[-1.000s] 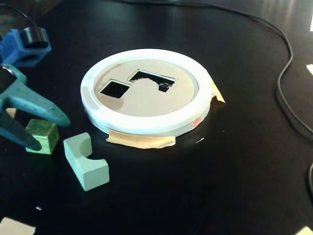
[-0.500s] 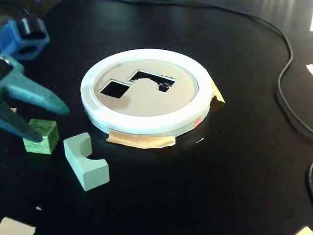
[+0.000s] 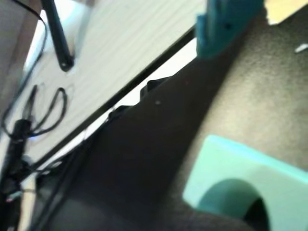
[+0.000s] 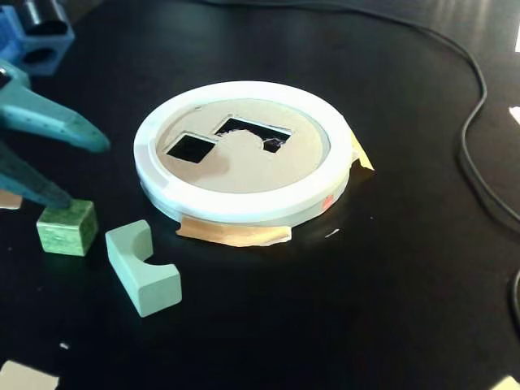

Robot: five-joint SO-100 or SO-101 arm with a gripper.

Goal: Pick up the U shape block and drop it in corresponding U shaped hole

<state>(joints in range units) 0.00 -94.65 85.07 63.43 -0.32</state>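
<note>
The pale mint U shape block (image 4: 142, 268) lies on the black table, front left of the disc, notch facing up and to the right; nothing touches it. In the wrist view it fills the lower right corner (image 3: 250, 183). My teal gripper (image 4: 85, 172) hangs open at the left edge, above the darker green cube (image 4: 67, 227), with its lower fingertip just over the cube's top. It holds nothing. One teal finger (image 3: 226, 24) shows at the top of the wrist view. The U shaped hole (image 4: 252, 134) is in the tan disc with a white rim (image 4: 244, 207), next to a square hole (image 4: 189, 147).
A black cable (image 4: 471, 154) curves along the right side of the table. A blue arm part (image 4: 36, 36) sits at the top left. Tan tape (image 4: 236, 234) holds the disc's front edge. A paper scrap (image 4: 24, 378) lies at the bottom left.
The gripper has risen and drawn back toward the left edge, its fingers spread wider. The blue part behind it moved up. The blocks and disc have not moved.
</note>
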